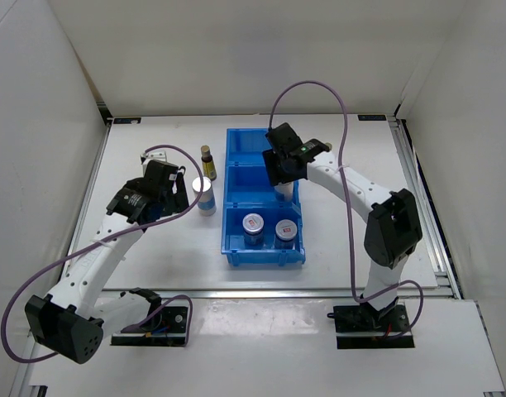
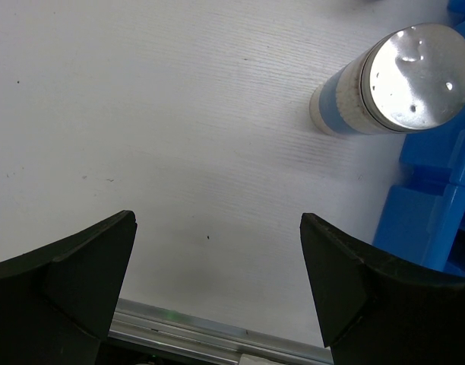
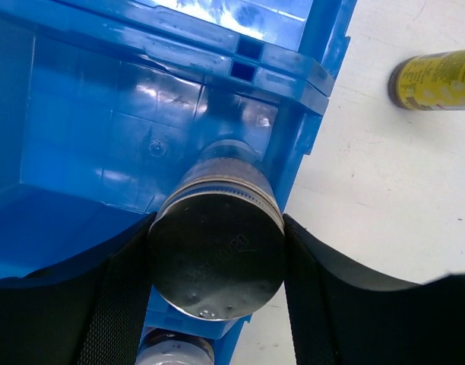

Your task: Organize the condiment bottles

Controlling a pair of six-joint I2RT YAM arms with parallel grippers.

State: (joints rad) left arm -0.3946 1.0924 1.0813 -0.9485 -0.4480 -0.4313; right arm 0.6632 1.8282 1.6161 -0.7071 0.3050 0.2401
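A robot test lab is shown. A white table (image 1: pixel 154 256) is closed in by plain white walls (image 1: pixel 38 124). A left arm (image 1: pixel 96 256) and a right arm (image 1: pixel 352 186) are bolted at its near edge. Purple cables (image 1: pixel 346 124) are looped from them. A metal rail (image 1: pixel 410 165) is fixed along the right edge.

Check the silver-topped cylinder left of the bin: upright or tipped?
Upright: the cylinder stands on its base beside the blue bin, silver top facing up.
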